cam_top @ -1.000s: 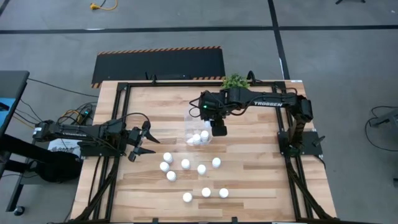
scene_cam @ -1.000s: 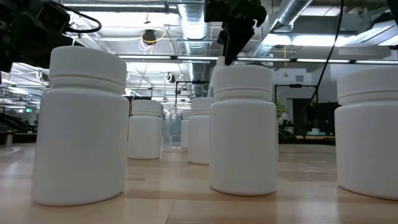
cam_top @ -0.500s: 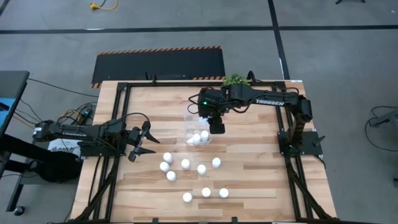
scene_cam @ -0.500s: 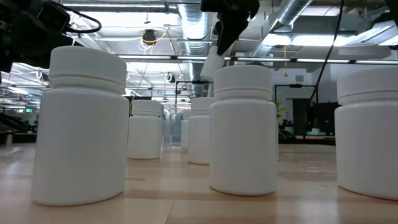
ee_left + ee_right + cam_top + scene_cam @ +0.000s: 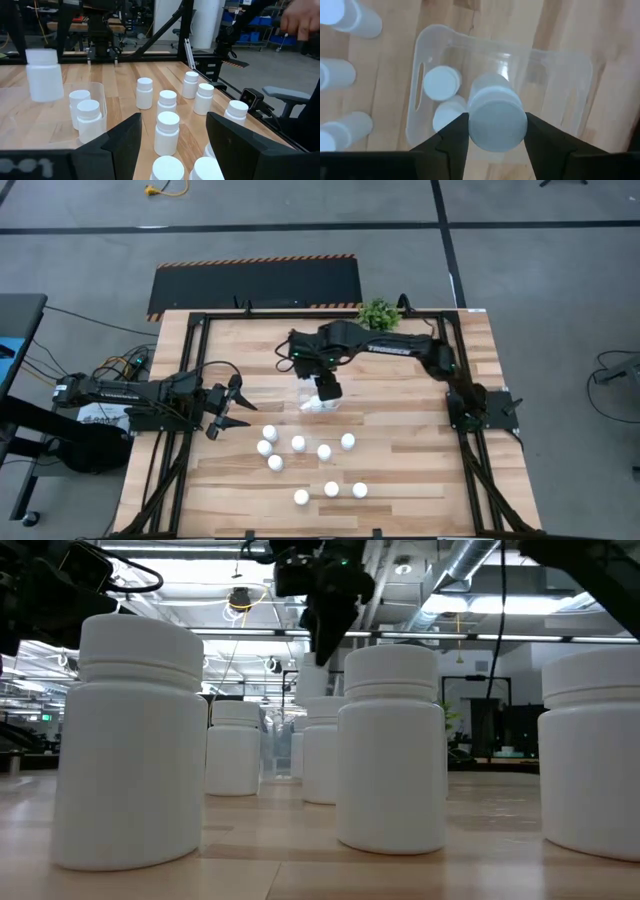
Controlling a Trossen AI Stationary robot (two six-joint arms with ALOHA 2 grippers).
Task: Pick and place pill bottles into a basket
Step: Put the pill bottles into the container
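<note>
From above, the right gripper (image 5: 327, 388) hangs over the clear basket (image 5: 312, 390) near the middle of the wooden counter (image 5: 420, 470), its arm reaching in from the right side. The basket shows white bottles inside, partly hidden by the gripper. Nine loose pill bottles (image 5: 298, 443) stand in a cluster nearer than the basket, none touching it. The left gripper (image 5: 232, 410) waits at the left side of the counter, clear of the bottles, its fingers parted with nothing between them. A small green plant (image 5: 379, 312) sits at the far edge.

At counter height, large white bottles fill the foreground, and the right gripper (image 5: 322, 638) hangs above the far ones with a white bottle (image 5: 309, 682) below its fingers.

The left wrist view looks across the counter past its own spread, empty fingers (image 5: 125, 142). The basket (image 5: 97, 92) holds two upright bottles (image 5: 88, 120), and another bottle (image 5: 44, 75) hangs in the air above its far left part. Loose bottles stand to the right. A person's hand (image 5: 300, 22) shows in the room beyond.

The right wrist view looks straight down: its fingers (image 5: 454, 135) are closed on a held bottle (image 5: 496, 120) directly over the basket (image 5: 580, 95), with two bottles (image 5: 441, 83) standing inside at one end.
</note>
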